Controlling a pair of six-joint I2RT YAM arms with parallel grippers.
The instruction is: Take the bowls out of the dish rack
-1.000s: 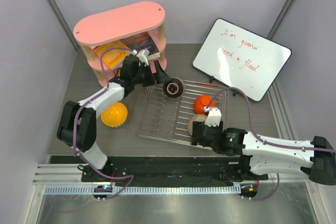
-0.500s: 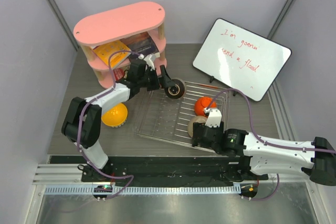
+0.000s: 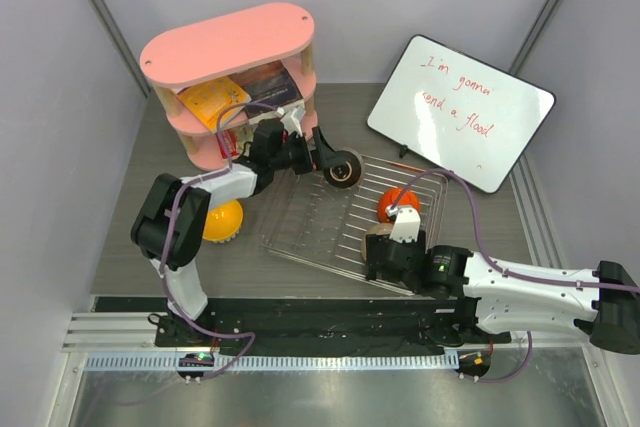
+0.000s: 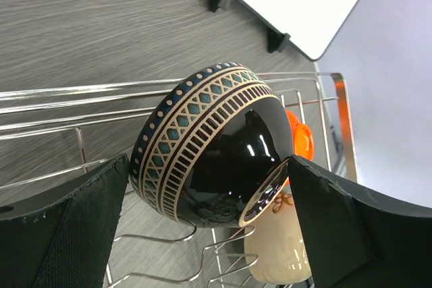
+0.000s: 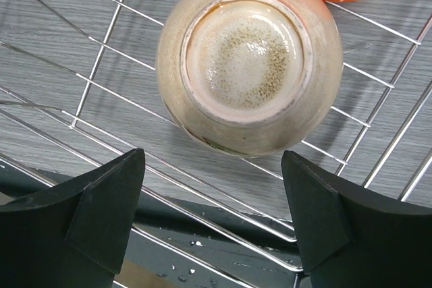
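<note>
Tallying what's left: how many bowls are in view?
4. Black patterned bowl between the left gripper's open fingers at the dish rack's far edge; orange-red bowl and cream bowl inside it; yellow bowl on the table left of the rack. Others may be hidden behind arms.

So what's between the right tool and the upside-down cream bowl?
Just thin bars of the silver wire dish rack over the grey table. The right wrist view shows nothing else between the open right tool and the upside-down cream ceramic bowl.

Grey wood-grain table (image 3: 130, 237), pale lilac walls (image 3: 60, 97), pink oval shelf (image 3: 225, 37), propped whiteboard (image 3: 460, 112)
</note>
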